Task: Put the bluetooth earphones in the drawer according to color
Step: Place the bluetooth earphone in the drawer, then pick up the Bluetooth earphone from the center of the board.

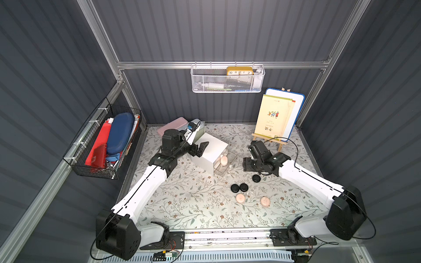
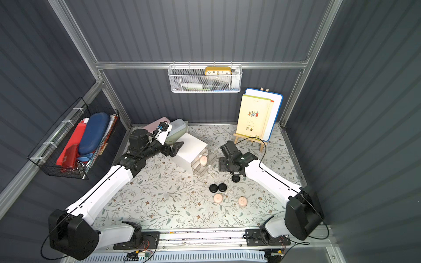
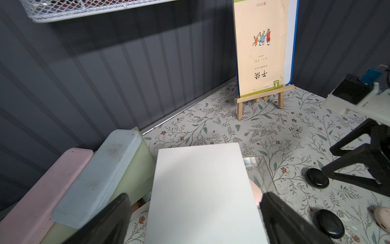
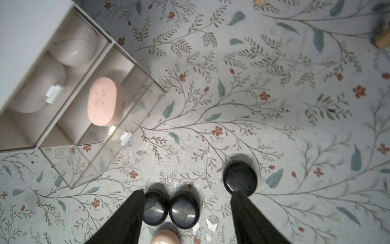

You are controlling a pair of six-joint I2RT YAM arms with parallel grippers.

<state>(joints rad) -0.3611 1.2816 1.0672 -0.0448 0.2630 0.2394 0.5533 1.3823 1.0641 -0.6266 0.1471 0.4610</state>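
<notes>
The white drawer cabinet (image 1: 210, 152) stands mid-table. Its bottom clear drawer is pulled out and holds one pink earphone case (image 4: 105, 101) (image 1: 224, 160). White cases (image 4: 73, 48) show behind the top drawer's front. Three black cases (image 1: 234, 188) (image 1: 243, 187) (image 1: 256, 178) and two pink cases (image 1: 240, 198) (image 1: 265, 201) lie on the table. My right gripper (image 4: 187, 193) (image 1: 247, 164) hovers open and empty, right of the drawers. My left gripper (image 3: 194, 196) (image 1: 201, 148) is open, its fingers either side of the cabinet's top.
Pink (image 1: 172, 126) and pale blue (image 3: 101, 177) pencil cases lie on a pale green box behind the cabinet. An easel with a book (image 1: 273, 118) stands at the back right. A black wire basket (image 1: 107, 145) hangs on the left wall and a white mesh basket (image 1: 227, 79) on the back wall.
</notes>
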